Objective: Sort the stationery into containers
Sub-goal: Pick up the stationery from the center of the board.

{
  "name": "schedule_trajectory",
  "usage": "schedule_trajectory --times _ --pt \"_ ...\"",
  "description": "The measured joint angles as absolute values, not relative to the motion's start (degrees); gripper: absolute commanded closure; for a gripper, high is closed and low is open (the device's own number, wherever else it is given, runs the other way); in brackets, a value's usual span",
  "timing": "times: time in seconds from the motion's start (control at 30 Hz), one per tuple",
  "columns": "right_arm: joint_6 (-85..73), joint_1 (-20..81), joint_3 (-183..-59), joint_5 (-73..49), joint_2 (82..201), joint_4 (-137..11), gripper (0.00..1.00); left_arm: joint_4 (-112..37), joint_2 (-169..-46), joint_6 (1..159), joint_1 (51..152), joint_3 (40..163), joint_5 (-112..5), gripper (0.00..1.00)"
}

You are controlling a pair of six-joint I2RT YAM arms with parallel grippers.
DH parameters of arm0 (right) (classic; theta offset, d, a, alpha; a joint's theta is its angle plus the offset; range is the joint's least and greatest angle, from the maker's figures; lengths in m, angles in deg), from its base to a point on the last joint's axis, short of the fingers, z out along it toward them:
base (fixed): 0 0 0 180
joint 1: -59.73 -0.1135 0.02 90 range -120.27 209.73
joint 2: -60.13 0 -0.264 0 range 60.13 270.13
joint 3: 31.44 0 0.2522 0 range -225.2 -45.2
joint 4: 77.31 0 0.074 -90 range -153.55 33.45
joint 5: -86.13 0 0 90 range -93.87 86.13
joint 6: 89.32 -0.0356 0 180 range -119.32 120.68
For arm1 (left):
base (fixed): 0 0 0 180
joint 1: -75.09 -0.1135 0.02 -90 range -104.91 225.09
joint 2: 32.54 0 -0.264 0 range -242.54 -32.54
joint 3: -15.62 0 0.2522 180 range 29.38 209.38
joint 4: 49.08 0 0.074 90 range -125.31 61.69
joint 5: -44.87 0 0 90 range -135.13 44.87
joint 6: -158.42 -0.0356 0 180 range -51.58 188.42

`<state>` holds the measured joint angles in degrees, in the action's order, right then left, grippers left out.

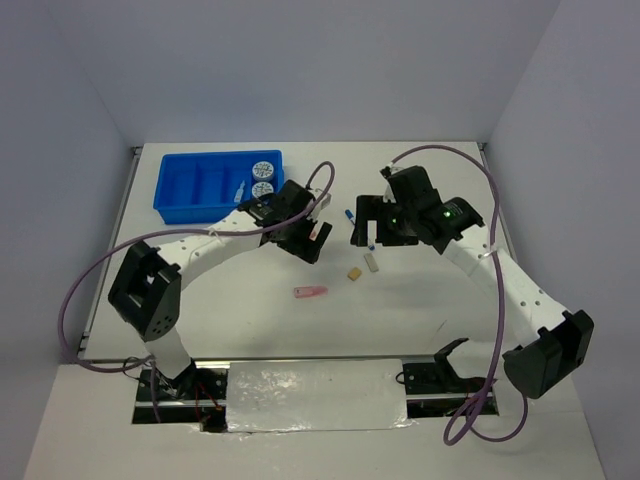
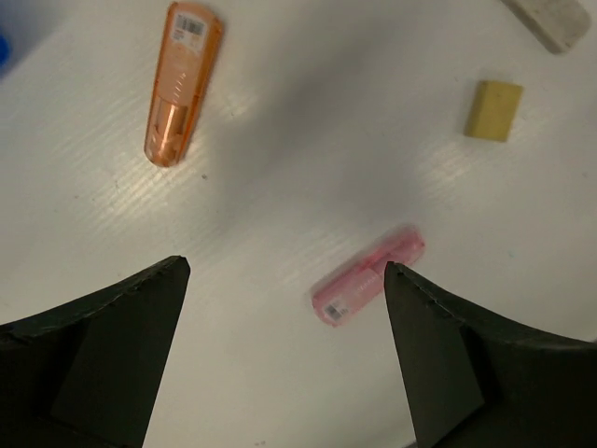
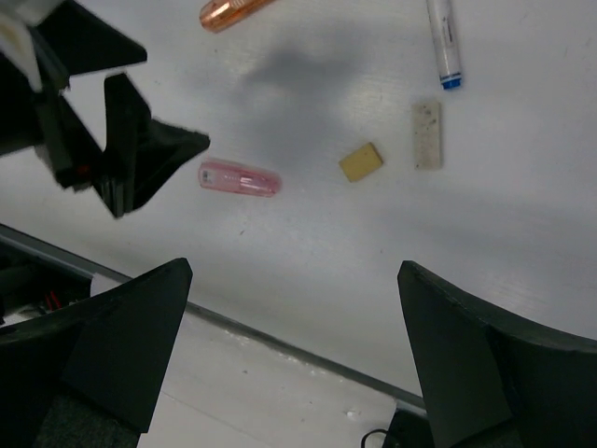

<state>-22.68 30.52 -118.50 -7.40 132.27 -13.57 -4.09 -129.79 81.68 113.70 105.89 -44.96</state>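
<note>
While its jaws stood wide and empty, the left gripper [image 2: 286, 269] hung near the orange clip [image 2: 367, 276], probably lining up a pick. The right gripper [image 3: 296, 269] hovered equally wide and empty. The blue tray [image 1: 190, 190] sat well apart, rolls [image 1: 263, 170] inside.

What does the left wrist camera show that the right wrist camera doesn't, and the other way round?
Left wrist only: the orange clip end to end, with its printed label. Right wrist only: the pen with its blue end, and the edge of the table. Both: the pink clip, the tan block and the whitish block, all lying loose; the right wrist catches just one end of the orange clip.
</note>
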Motion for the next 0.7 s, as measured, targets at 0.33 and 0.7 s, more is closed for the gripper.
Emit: schedule_trajectory --times 0.33,0.7 --pt "-22.65 30.52 -114.04 -9.56 125.82 -14.16 0.00 -8.68 -143.60 73.66 109.81 116.07 -44.86 0.02" --pt "-21.96 30.52 -114.43 -7.66 119.28 -11.30 0.00 -7.96 -155.78 73.64 106.42 122.89 -45.49 0.38"
